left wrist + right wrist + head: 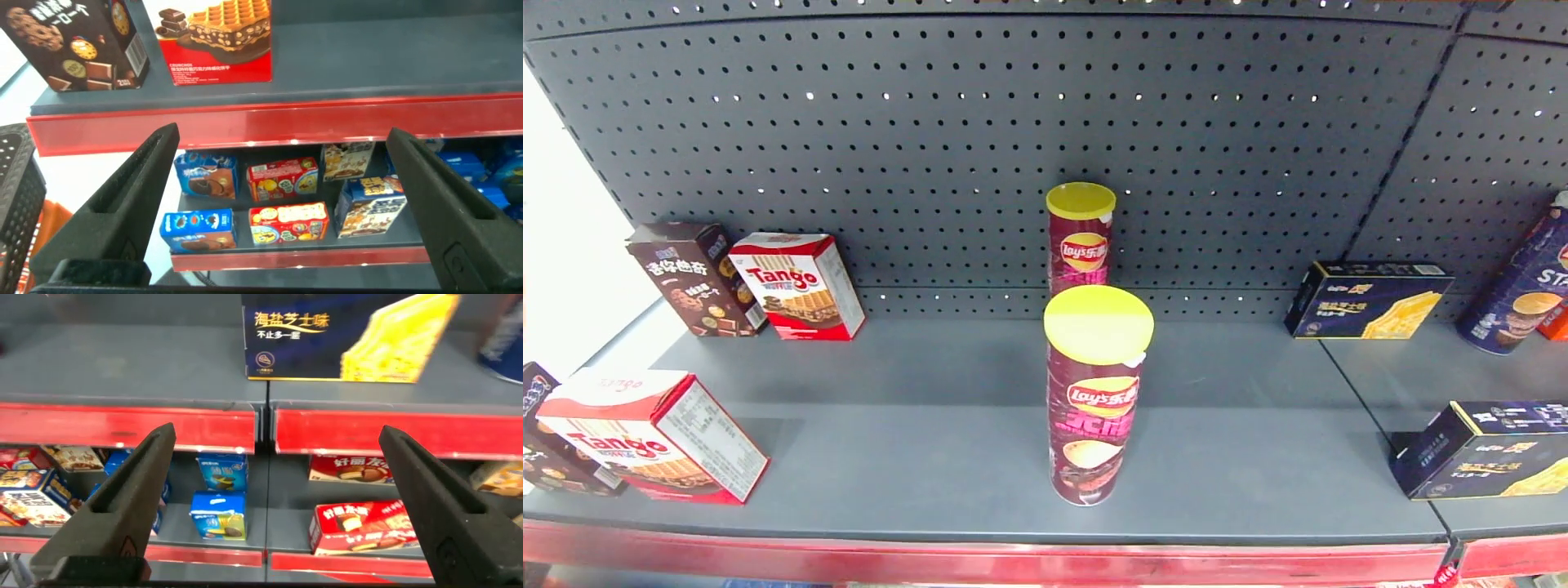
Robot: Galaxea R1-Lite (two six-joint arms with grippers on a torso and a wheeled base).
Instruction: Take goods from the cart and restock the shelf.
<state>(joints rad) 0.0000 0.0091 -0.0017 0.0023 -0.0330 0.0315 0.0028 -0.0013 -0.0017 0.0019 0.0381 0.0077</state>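
Observation:
Two maroon chip cans with yellow lids stand upright in a row at the middle of the grey shelf: a near can and a far can by the pegboard. My left gripper is open with nothing in it, below and in front of the shelf's red front edge, under a brown cookie box and a red wafer box. My right gripper is open and holds nothing, in front of the red edge beneath a dark blue box.
Red wafer boxes and a brown box sit at the left of the shelf, dark blue boxes at the right. Lower shelves hold several small boxes. A black mesh wall stands beside the left gripper.

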